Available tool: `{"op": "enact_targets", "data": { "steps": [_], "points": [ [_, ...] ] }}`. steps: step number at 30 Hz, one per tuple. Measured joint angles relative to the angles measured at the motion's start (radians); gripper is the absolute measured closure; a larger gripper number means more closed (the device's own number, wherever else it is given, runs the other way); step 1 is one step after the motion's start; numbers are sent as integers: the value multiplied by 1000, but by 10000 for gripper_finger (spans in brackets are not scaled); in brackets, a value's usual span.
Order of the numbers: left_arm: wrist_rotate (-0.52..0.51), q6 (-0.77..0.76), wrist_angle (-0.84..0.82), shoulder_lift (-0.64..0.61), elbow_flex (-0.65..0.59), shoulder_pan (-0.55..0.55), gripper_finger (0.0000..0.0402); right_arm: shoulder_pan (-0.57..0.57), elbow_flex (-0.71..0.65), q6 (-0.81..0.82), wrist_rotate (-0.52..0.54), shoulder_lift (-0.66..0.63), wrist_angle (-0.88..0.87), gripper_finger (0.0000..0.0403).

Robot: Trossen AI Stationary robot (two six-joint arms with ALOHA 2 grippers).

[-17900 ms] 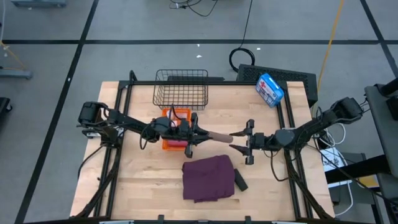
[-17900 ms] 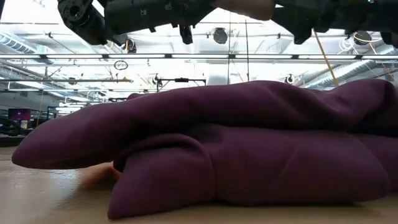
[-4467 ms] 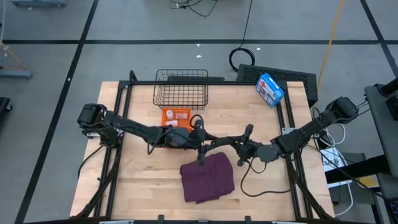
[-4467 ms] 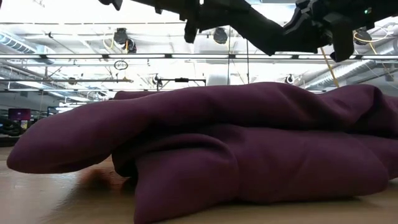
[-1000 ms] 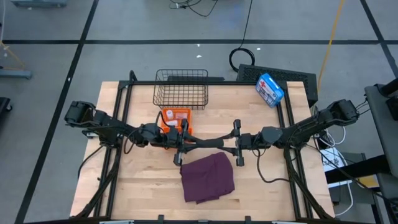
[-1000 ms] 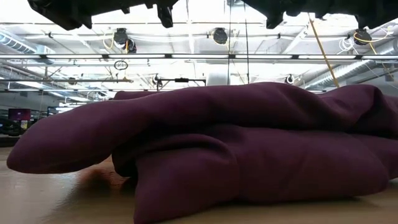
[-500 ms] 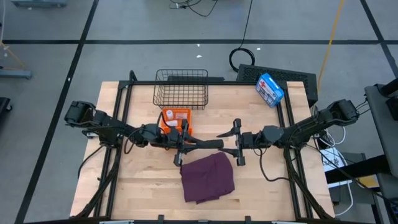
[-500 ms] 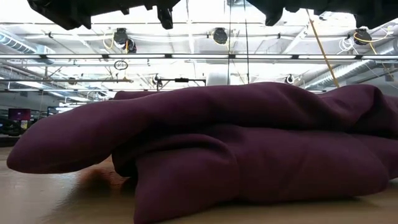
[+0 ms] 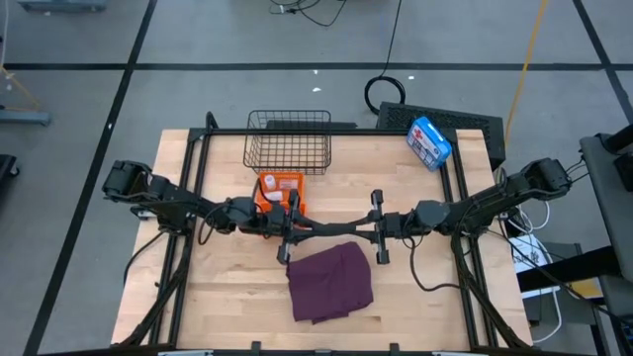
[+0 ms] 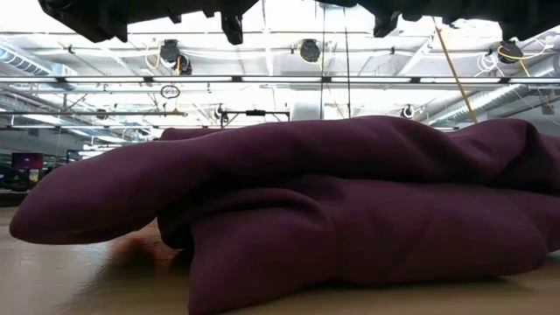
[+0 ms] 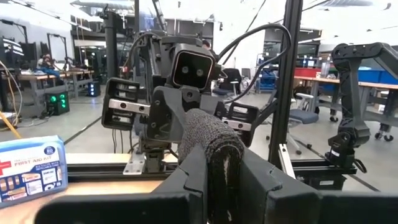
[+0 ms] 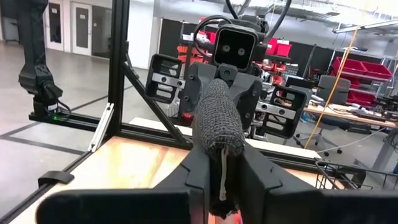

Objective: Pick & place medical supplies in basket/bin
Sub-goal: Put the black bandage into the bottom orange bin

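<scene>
A black roll (image 9: 334, 227) hangs level between my two grippers, over the table's middle. My left gripper (image 9: 294, 227) is shut on its left end and my right gripper (image 9: 377, 225) on its right end. The purple-maroon cloth (image 9: 331, 282) lies crumpled on the table just near of them and fills the low view (image 10: 289, 210). The orange bin (image 9: 280, 186) stands far of my left gripper, and the black wire basket (image 9: 288, 141) stands behind it. The vials and the pink and brown rolls cannot be made out. My left gripper pinches the black roll's left end (image 11: 219, 149) between its two fingers (image 11: 186, 171). The fingers come level from the table's left and lie along the roll. The roll is lifted clear and runs level to the other gripper. My right gripper pinches the black roll's right end (image 12: 219, 140) between its two fingers (image 12: 194, 165). The fingers come level from the table's right and lie along the roll. The roll is lifted clear; a loose thread (image 12: 222, 177) hangs from its end.
A blue-and-white box with a red cross (image 9: 429, 141) lies at the table's far right corner and also shows in the left wrist view (image 11: 31, 168). A black frame (image 9: 198, 158) borders the table. Bare wood lies near left (image 9: 232, 287) and near right (image 9: 415, 297).
</scene>
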Motion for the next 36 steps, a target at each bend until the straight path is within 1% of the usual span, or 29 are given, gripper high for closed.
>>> {"op": "enact_targets", "data": {
  "steps": [4, 6, 8, 11, 14, 18, 20, 22, 24, 28, 30, 32, 36],
  "points": [
    [-14, -59, -11, 0, 0, -1, 349, 0, 0, -2, 1, -1, -22, 370],
    [-21, -93, -47, -15, 0, -2, 330, 0, 2, 3, 1, -1, -45, 370],
    [-26, -124, -138, -42, 12, -1, 309, 0, 2, 3, 2, 0, -65, 370],
    [-30, -155, -352, -105, 49, 0, 284, 0, 3, 2, 5, 0, -93, 370],
    [-45, -203, -630, -164, 132, -1, 268, 0, 1, -1, 5, 0, -109, 370],
    [-82, -249, -984, -191, 291, -1, 258, 0, 1, -1, 4, 1, -121, 370],
    [-79, -252, -1134, -185, 376, -1, 256, 0, 1, -1, 4, 0, -131, 370],
    [-66, -252, -1260, -160, 486, 0, 255, 0, 0, -1, 4, 0, -149, 370],
    [-62, -236, -1436, -117, 604, 0, 248, 0, 0, 3, 4, 0, -157, 370],
    [-89, -175, -1720, 30, 853, 1, 207, 0, 0, 9, 4, 0, -157, 370],
    [-86, -154, -1806, 112, 969, 3, 179, 0, 0, 10, 4, 0, -157, 370],
    [-54, -129, -1895, 192, 1065, 14, 152, 0, 0, 10, 4, 0, -156, 370],
    [-35, -77, -1972, 331, 1215, 30, 112, 0, 0, 10, 4, 0, -158, 370]
  ]
}}
